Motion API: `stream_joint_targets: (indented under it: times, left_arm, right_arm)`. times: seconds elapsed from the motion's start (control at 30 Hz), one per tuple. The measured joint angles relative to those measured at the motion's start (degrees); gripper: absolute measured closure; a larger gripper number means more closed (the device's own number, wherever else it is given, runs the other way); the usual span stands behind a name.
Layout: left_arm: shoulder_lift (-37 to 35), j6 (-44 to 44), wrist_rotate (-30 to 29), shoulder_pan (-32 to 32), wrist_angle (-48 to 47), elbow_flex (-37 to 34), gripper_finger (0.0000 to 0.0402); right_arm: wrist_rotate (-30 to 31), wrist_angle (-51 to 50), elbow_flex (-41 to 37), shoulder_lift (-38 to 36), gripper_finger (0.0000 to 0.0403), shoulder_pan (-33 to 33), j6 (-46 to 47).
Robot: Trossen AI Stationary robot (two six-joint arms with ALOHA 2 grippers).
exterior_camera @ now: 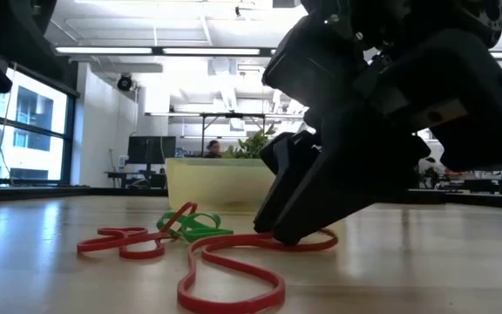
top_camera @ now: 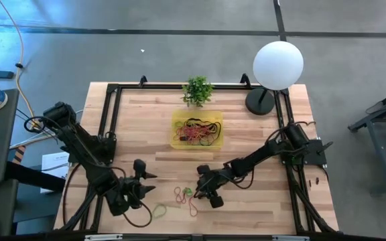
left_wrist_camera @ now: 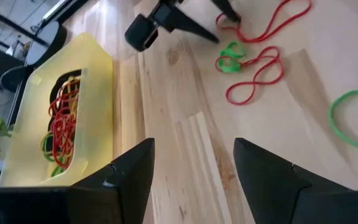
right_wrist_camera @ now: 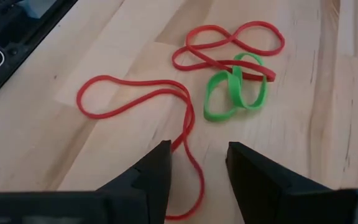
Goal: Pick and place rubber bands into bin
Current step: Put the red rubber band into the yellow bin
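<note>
Rubber bands point(top_camera: 196, 131) mostly fill the bin point(top_camera: 177, 137), perhaps 4 left on the counter point(top_camera: 260, 191), right gripper point(top_camera: 194, 192) fingers parted over one, left gripper point(top_camera: 151, 184) wide, empty

Wooden table point(top_camera: 260, 194): bin point(top_camera: 177, 137), rubber bands point(top_camera: 179, 195)

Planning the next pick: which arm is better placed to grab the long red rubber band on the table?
The right. Its hand is open and down at the table, straddling the long red rubber band. The left hand is open too, but off to the side, with no band between its fingers.
</note>
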Motion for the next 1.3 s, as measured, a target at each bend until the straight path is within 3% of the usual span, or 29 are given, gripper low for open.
stream_joint_targets:
  times: [0.2,0.47,0.83,1.3]
  left_arm:
    - [0.0,-0.72,-0.71,0.08,-0.71,0.0,0.0192]
    - [0.0,-0.77,-0.98,0.08,-1.32,0.0,0.0192]
    - [0.0,-0.74,-1.37,0.08,-1.41,0.0,0.0192]
    - [0.0,-0.74,-1.97,0.08,-1.85,0.0,0.0192]
  right_arm:
    - [0.19,-0.54,0.02,0.02,0.029,-0.03,-0.13]
    - [0.58,-1.5,0.07,0.02,0.0395,-0.04,-3.1]
    - [2.86,-2.06,-0.02,-0.82,0.0399,0.07,-4.68]
    - [11.32,-10.28,-0.15,-10.87,0.0402,0.57,-9.36]
